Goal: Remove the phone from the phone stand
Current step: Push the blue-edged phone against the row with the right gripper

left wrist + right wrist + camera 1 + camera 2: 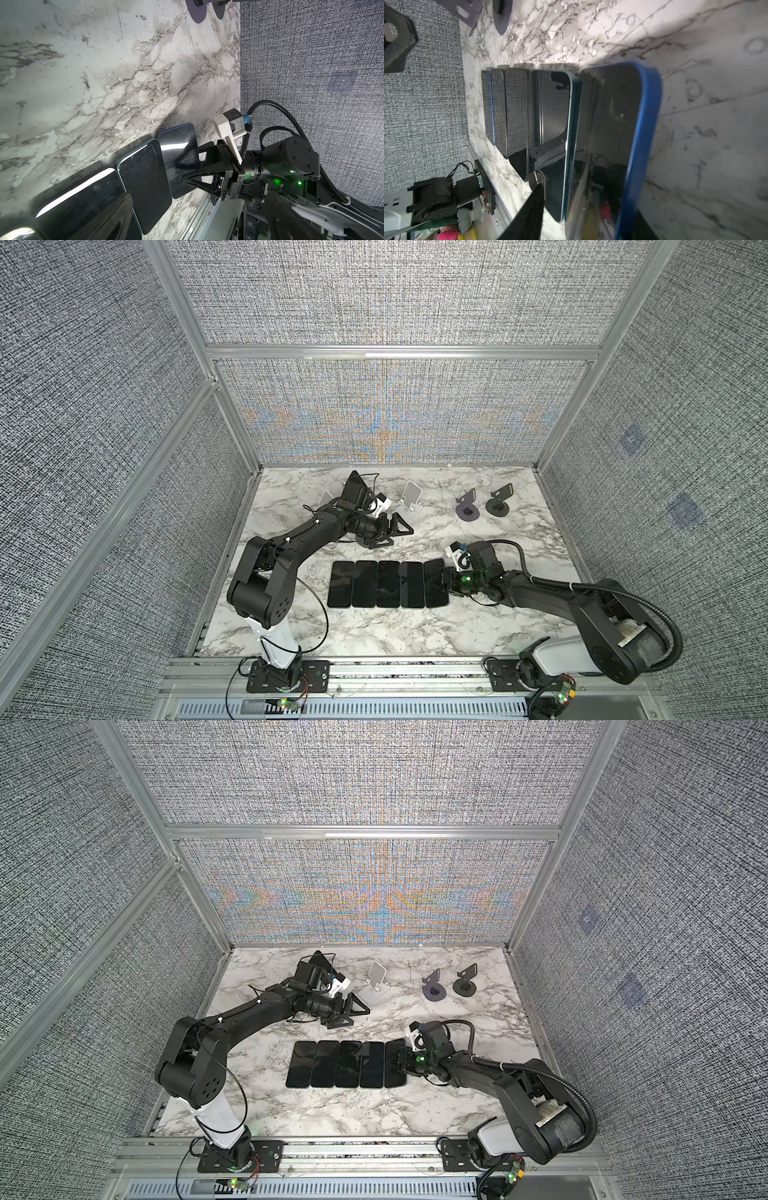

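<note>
Your left gripper (392,536) hangs idle near the white stand (409,501), fingers wide apart. The blue-cased phone (435,583) lies tilted on the bench (374,630), ending the row of phones (376,584). At its edge your right gripper (191,164) has its fingers parted: spread them fully, then withdraw level, nudging nothing.

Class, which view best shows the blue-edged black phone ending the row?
The right wrist view: the blue-edged black phone fills the frame, its rim plainly blue. Both top views show it small, colour unclear; the left wrist view shows it partly behind the right gripper.
</note>
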